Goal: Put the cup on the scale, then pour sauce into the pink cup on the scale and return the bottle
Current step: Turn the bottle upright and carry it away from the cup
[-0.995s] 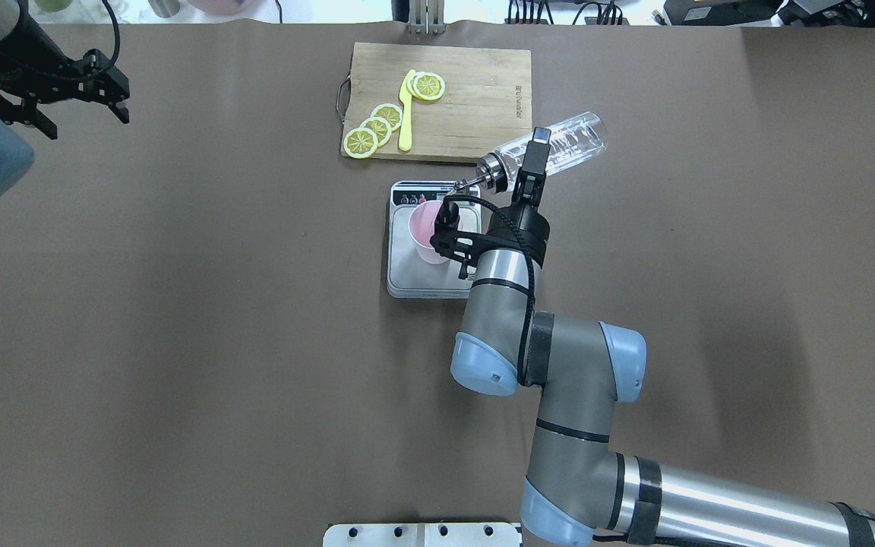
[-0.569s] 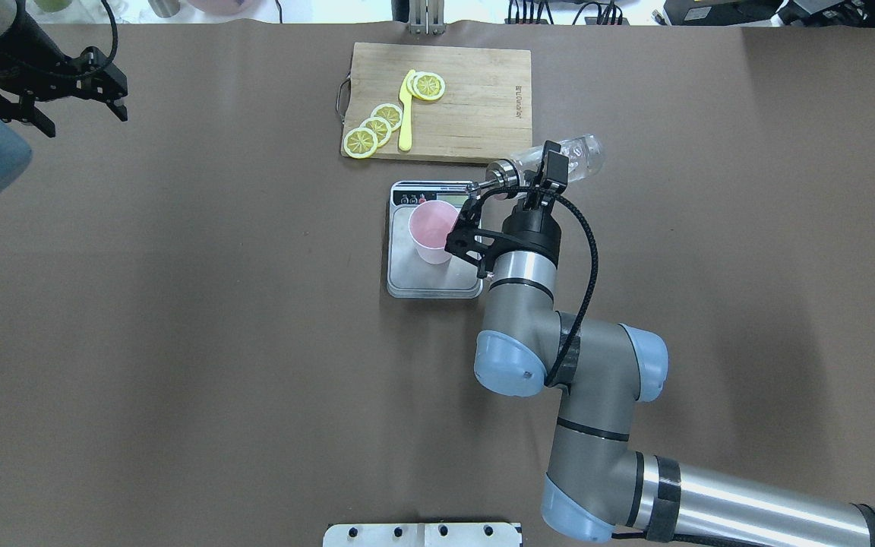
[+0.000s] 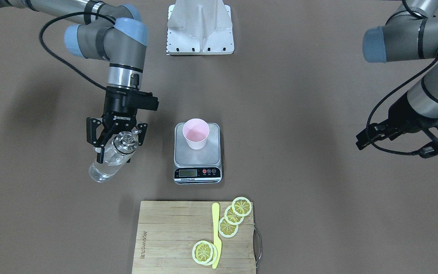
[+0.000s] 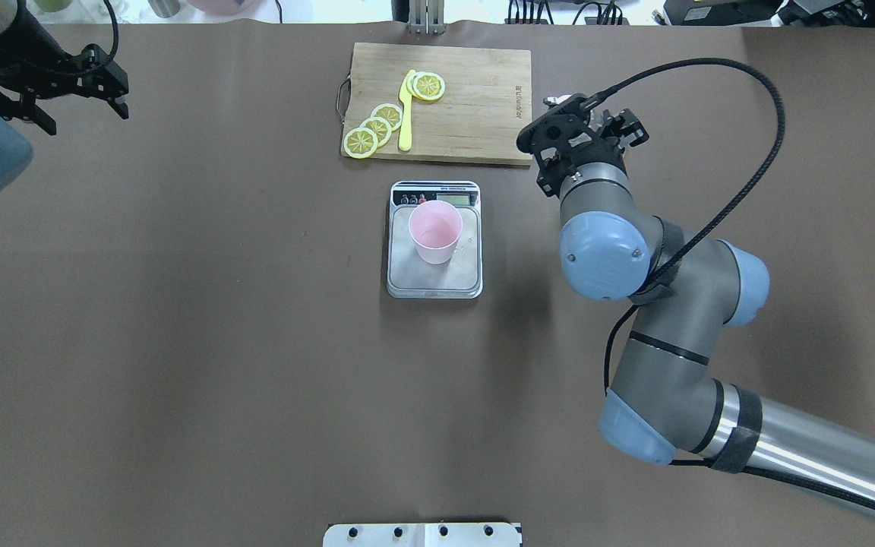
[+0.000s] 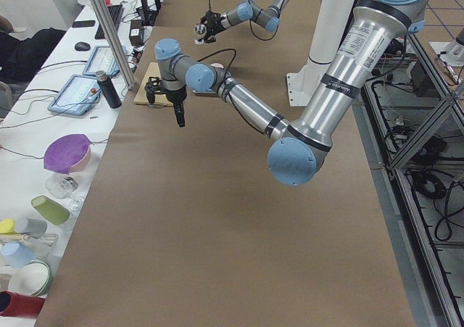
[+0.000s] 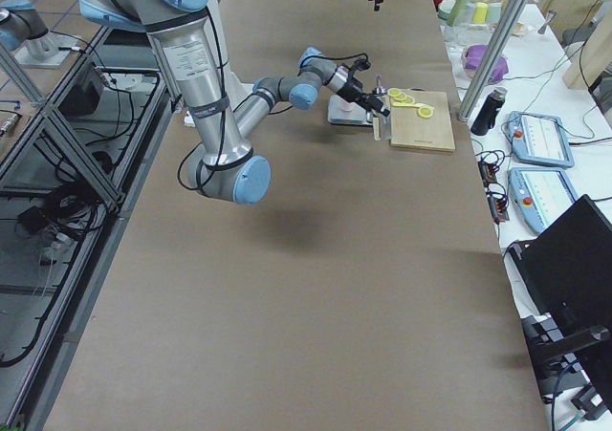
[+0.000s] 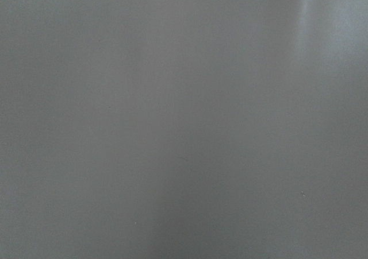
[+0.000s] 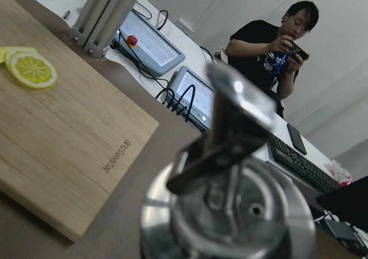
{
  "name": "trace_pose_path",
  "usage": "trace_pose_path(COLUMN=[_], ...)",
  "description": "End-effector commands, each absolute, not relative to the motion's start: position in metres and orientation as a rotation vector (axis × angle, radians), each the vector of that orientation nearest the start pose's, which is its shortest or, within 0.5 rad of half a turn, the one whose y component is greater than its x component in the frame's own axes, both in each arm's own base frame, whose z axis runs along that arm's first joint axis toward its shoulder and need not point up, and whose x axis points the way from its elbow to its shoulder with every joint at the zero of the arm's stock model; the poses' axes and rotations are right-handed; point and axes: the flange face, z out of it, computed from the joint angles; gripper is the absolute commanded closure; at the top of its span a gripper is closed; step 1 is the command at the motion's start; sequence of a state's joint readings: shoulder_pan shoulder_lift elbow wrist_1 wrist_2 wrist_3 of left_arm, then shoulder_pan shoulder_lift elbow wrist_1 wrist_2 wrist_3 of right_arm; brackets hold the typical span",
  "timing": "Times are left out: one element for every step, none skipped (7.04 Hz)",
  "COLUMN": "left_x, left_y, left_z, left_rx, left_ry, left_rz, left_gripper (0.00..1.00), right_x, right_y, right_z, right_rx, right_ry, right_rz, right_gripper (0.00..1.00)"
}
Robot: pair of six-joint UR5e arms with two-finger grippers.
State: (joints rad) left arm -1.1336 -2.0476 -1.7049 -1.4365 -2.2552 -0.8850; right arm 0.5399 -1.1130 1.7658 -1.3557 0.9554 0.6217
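While the right claw (image 3: 117,146) was clamped around the bottle (image 3: 103,167) just below its silver cap, the bottle sat on the robot's right of the scale (image 3: 213,152), apart from it and near the cutting board's (image 3: 165,228) corner. The pink cup (image 3: 195,134) stood on the scale's platform. Bare tabletop (image 3: 299,114) lay wide around them. The left claw (image 4: 86,120), fingers spread and empty, hovered well away by the tabletop's far left edge.

the cup (image 4: 435,232) stands on the scale (image 4: 434,282), mid-worktop (image 4: 179,319). beyond the scale lies the cutting board (image 4: 475,99), with lemon slices (image 4: 377,125) and a knife (image 4: 405,114) on its left half. right of the scale, the right gripper (image 3: 118,146) holds the bottle (image 3: 106,164); the left gripper (image 4: 84,106) hangs far left.
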Motion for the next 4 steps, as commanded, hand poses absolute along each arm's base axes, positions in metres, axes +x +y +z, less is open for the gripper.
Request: trace_pose_path(left_x=[0.207,0.207,0.207,0.207], left_y=[-0.610,-0.609,-0.609,-0.610], left_z=[0.333,0.332,0.332,0.333], left_rx=[-0.044,-0.043,-0.041,-0.040], left_ry=[0.816,0.817,0.815,0.812], left_rz=[-0.257,-0.256,-0.257,-0.259], left_gripper=[0.01,0.01,0.01,0.01], right_x=[-0.414,-0.405,-0.404,-0.404], right_y=[-0.485,-0.477,-0.475,-0.474], right_z=[0.310,0.315,0.315,0.321], right_rx=[0.834,0.791,0.784,0.767], right_ry=[-0.424,-0.520,-0.619,-0.655], right_rz=[0.112,0.251,0.335,0.386], right_gripper=[1.00,1.00,1.00,1.00])
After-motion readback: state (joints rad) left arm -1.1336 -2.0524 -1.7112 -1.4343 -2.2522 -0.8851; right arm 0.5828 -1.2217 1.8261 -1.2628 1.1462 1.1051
